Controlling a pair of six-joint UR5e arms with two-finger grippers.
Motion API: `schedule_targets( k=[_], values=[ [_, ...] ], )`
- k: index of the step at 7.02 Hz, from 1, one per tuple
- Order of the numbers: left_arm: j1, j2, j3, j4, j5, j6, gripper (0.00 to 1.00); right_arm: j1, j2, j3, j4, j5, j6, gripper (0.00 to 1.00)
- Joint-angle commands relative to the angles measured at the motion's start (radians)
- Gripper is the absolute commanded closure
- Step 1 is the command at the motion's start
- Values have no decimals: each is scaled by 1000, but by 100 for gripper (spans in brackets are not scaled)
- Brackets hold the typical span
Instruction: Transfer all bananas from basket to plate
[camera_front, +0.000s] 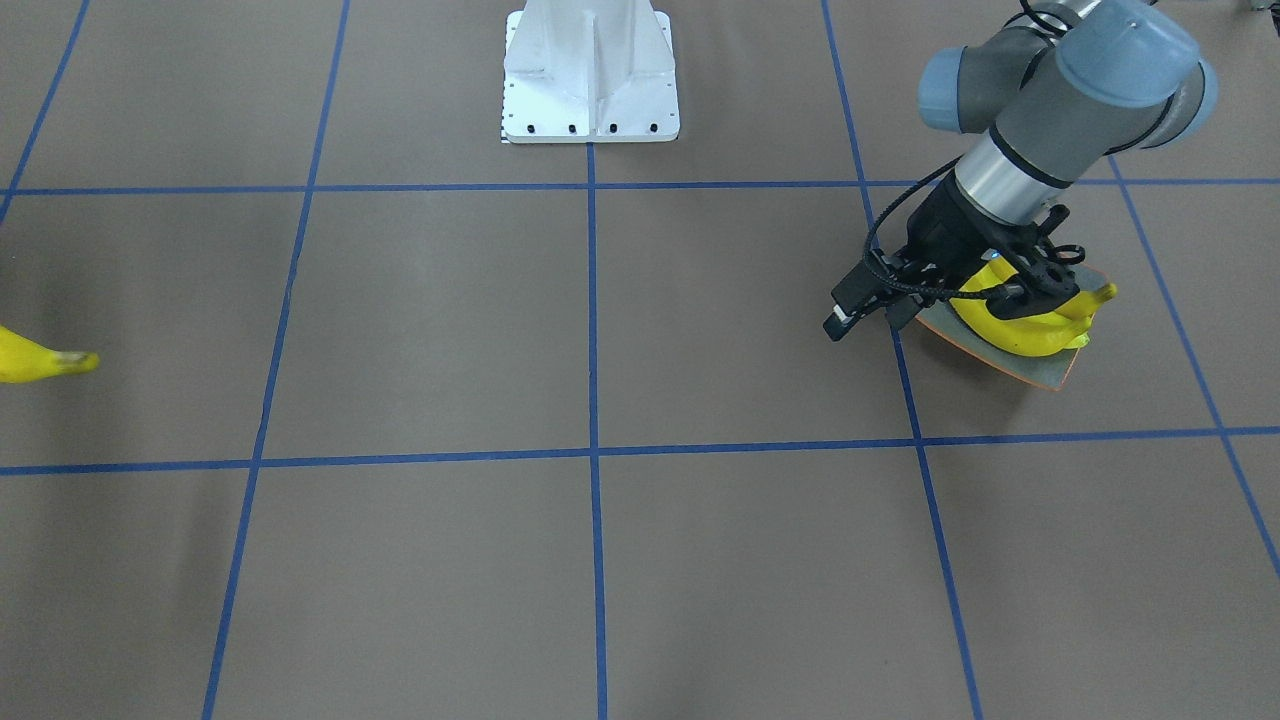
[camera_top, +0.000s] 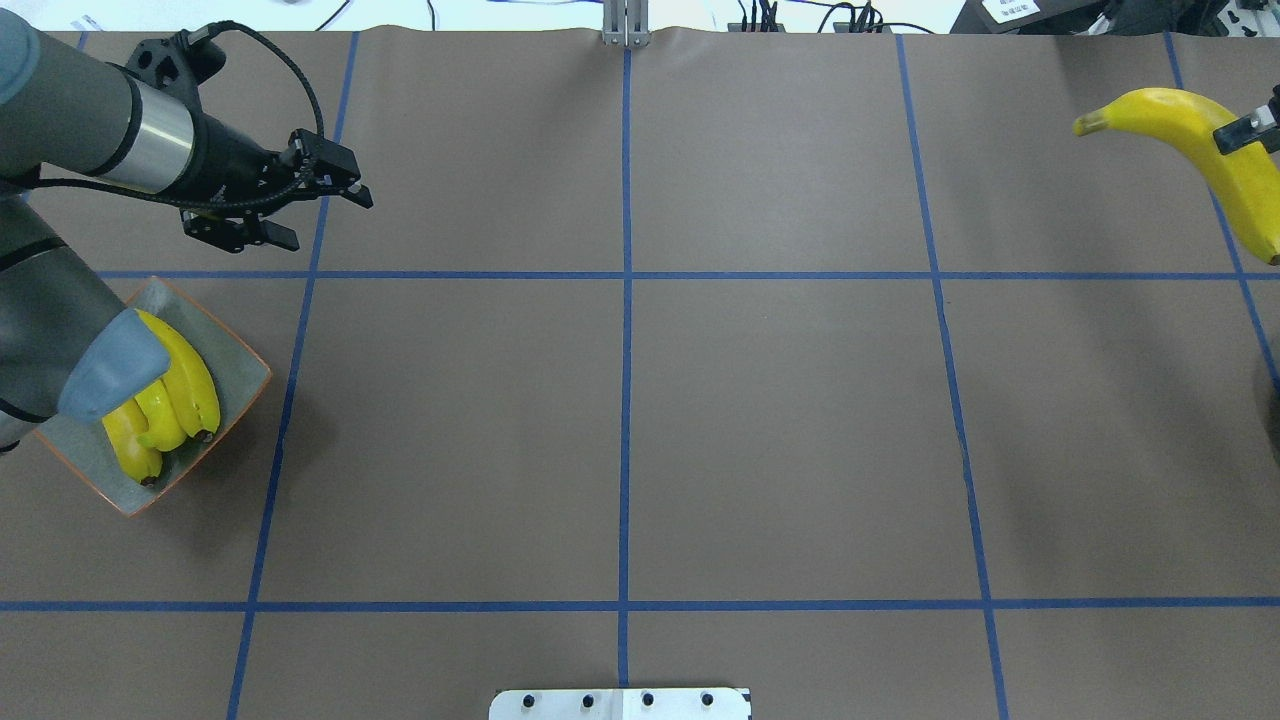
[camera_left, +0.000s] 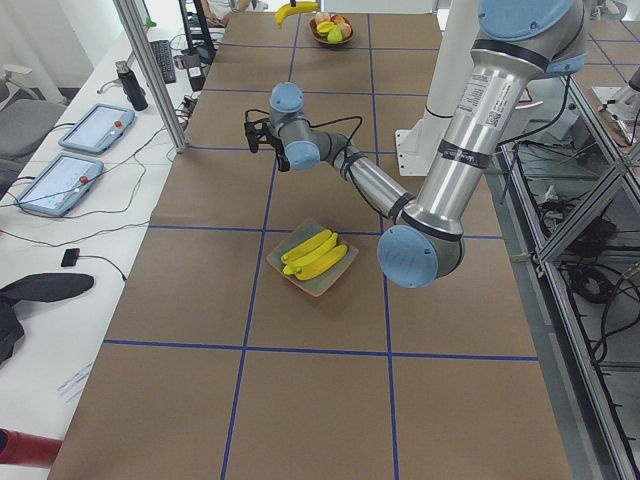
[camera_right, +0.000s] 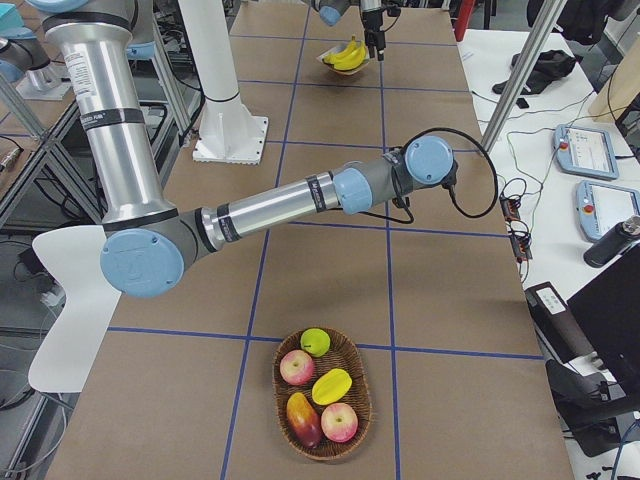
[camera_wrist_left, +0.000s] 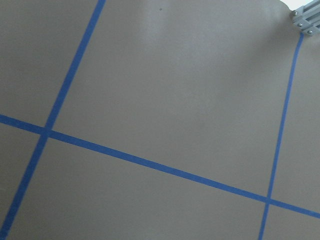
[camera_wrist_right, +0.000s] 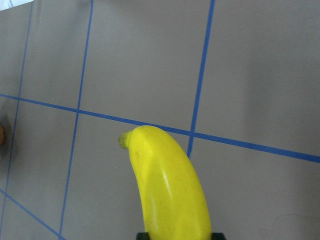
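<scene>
Our right gripper (camera_top: 1248, 130) clasped one banana (camera_top: 1195, 130) above the table (camera_top: 700, 420), well apart from the plate (camera_top: 240, 375), where three bananas (camera_top: 180, 400) lay; our left gripper (camera_top: 330, 223) hung open and empty near the plate.

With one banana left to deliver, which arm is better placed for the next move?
Right, probably: the right fingers hold the last banana, while three bananas lie on the plate. The left fingers are open and empty near the plate.

Robotics lab, tape-gridded table (camera_top: 780, 420), teach pendants (camera_left: 95, 127) on a side bench (camera_left: 30, 235), cables (camera_left: 600, 335), aluminium framing (camera_left: 150, 70)
</scene>
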Motion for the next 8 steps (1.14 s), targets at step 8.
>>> schedule_targets(
  k=[8],
  values=[
    [15,-53,12,-20,1,-88,0,-407,183,23,676,-516,1090,100]
  ],
)
